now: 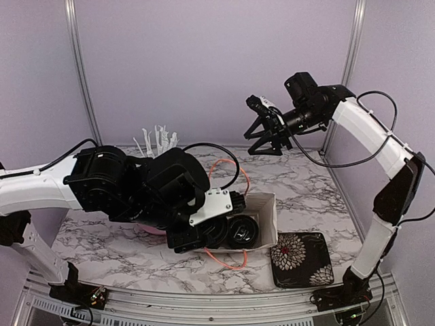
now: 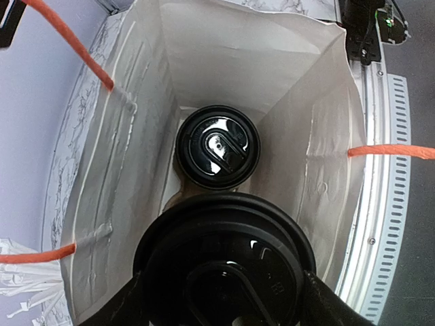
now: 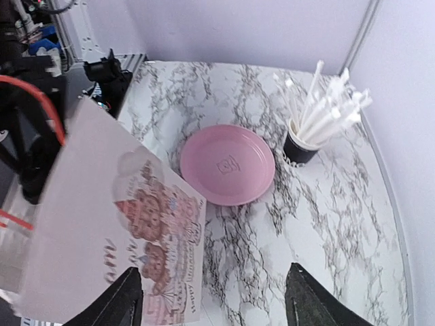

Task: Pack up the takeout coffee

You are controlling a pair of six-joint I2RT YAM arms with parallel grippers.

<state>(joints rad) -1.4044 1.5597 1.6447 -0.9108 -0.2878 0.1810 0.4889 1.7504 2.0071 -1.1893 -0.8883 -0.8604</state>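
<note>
A white paper bag [image 1: 264, 216] with orange handles sits mid-table, its mouth turned toward my left arm. Inside it, one takeout coffee cup [image 2: 217, 146] with a black lid rests at the far end. A second lidded cup [image 2: 224, 244] is at the bag's mouth, and my left gripper [image 2: 225, 295] is shut on its sides, one finger [image 2: 329, 302] on each flank. From above, both lids [image 1: 242, 231] show side by side in the bag. My right gripper [image 1: 269, 136] hangs high above the table's back, open and holding nothing, looking down on the bag's printed side [image 3: 160, 231].
A pink plate [image 3: 228, 163] lies beside the bag. A black cup bristling with white sticks [image 3: 302, 139] stands at the back left [image 1: 158, 139]. A dark floral pad [image 1: 302, 258] lies at the front right. Metal frame posts and purple walls close in the table.
</note>
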